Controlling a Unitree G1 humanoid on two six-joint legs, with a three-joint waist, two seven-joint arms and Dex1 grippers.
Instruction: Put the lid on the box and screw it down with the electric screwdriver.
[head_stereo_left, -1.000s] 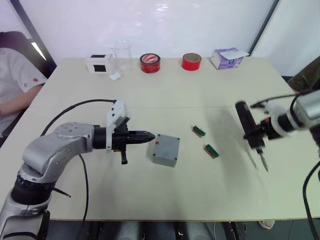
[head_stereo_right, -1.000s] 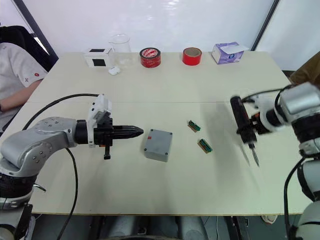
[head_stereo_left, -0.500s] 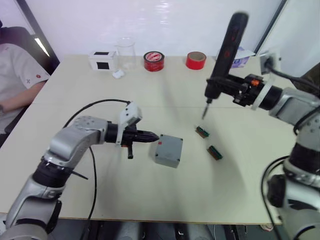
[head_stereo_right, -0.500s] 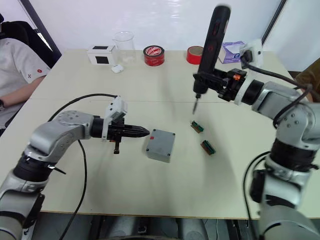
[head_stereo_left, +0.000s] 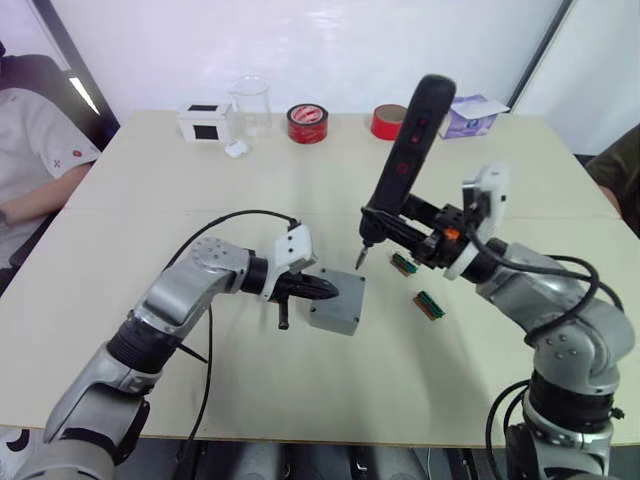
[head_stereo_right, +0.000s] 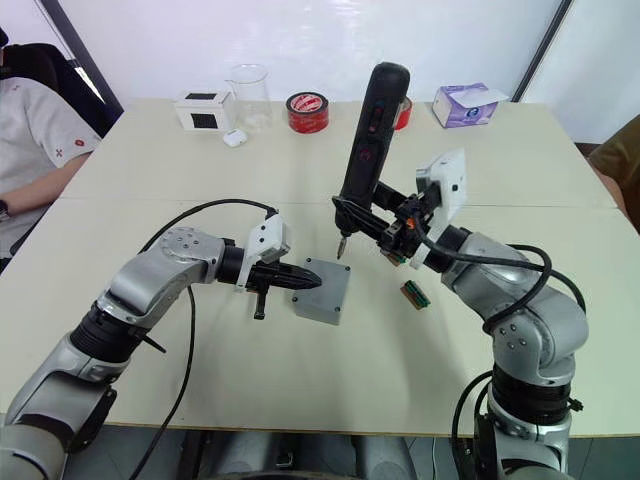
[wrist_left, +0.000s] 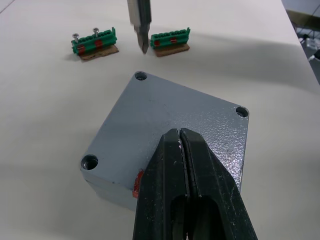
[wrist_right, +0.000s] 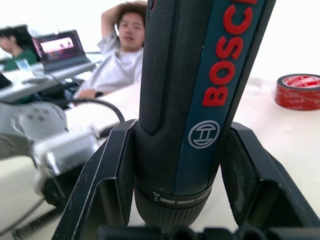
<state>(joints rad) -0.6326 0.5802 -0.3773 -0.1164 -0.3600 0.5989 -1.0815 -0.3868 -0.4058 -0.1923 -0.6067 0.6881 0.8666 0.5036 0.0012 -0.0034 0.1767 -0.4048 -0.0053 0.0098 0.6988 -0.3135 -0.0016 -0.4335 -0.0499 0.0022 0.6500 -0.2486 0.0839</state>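
The grey box (head_stereo_left: 336, 312) sits mid-table with the lid (wrist_left: 165, 112) lying flat on it, corner screw holes showing, and a red mark on the box's side wall (wrist_left: 109, 181). My left gripper (head_stereo_left: 328, 291) is shut, its tips over the middle of the lid, touching or just above it. My right gripper (head_stereo_left: 398, 222) is shut on the electric screwdriver (head_stereo_left: 407, 150), a black cylinder with red lettering held nearly upright. Its metal bit (wrist_left: 138, 27) hangs just above the lid's far corner hole (wrist_left: 140, 76).
Two green-and-brown pieces (head_stereo_left: 401, 263) (head_stereo_left: 427, 304) lie right of the box. Along the far edge stand a white-and-black box (head_stereo_left: 206, 122), a clear beaker (head_stereo_left: 250, 105), two red tape rolls (head_stereo_left: 307, 123) (head_stereo_left: 385, 121) and a purple tissue box (head_stereo_left: 470, 115). A person (head_stereo_left: 30, 150) sits at left.
The right arm swung the screwdriver up from the right side, then left and down, bringing the bit over the box. The left gripper moved right and down, over the middle of the lid.
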